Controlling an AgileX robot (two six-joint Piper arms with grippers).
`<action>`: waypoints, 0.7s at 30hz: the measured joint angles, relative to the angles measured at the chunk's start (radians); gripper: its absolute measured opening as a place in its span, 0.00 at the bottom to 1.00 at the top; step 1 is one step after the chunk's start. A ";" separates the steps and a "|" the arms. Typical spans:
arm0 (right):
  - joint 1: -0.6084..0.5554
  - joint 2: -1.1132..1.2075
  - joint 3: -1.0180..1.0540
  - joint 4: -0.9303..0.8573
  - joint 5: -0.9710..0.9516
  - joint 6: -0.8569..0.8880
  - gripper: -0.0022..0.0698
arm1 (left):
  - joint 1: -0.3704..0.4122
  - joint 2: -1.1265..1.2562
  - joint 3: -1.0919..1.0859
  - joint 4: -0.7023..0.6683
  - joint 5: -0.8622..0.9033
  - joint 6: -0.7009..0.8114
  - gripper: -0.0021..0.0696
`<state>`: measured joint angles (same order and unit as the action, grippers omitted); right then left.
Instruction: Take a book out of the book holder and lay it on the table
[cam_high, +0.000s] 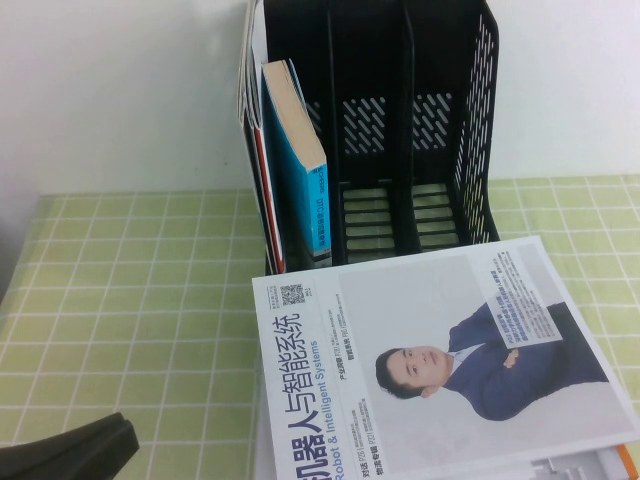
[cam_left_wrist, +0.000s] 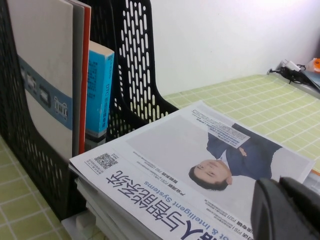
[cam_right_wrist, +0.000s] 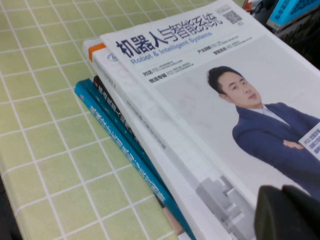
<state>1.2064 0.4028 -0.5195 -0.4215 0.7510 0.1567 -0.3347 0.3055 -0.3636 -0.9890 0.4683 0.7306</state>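
The white book with the man in a navy suit lies face up on a stack of books on the green checked table, just in front of the black book holder. It also shows in the left wrist view and the right wrist view. My left gripper is shut and empty, high above the table's near left, apart from the book. My right gripper is shut and empty, hovering over the book's cover; it is out of the high view.
The holder's left compartment holds a thick blue book and thin books; its other two compartments are empty. Under the top book lie a white orange-edged book and a teal book. Cables lie far off.
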 joint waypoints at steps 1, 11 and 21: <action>0.000 0.000 0.002 0.001 0.000 0.000 0.03 | 0.000 0.000 0.000 0.000 0.000 0.000 0.03; 0.000 0.000 0.019 0.006 0.004 0.000 0.03 | 0.002 -0.065 0.055 0.231 -0.041 -0.210 0.03; 0.000 0.000 0.019 0.006 0.004 0.000 0.03 | 0.110 -0.199 0.274 0.886 -0.146 -0.917 0.03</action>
<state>1.2064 0.4028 -0.5002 -0.4155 0.7547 0.1567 -0.2248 0.1067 -0.0895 -0.1030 0.3223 -0.1866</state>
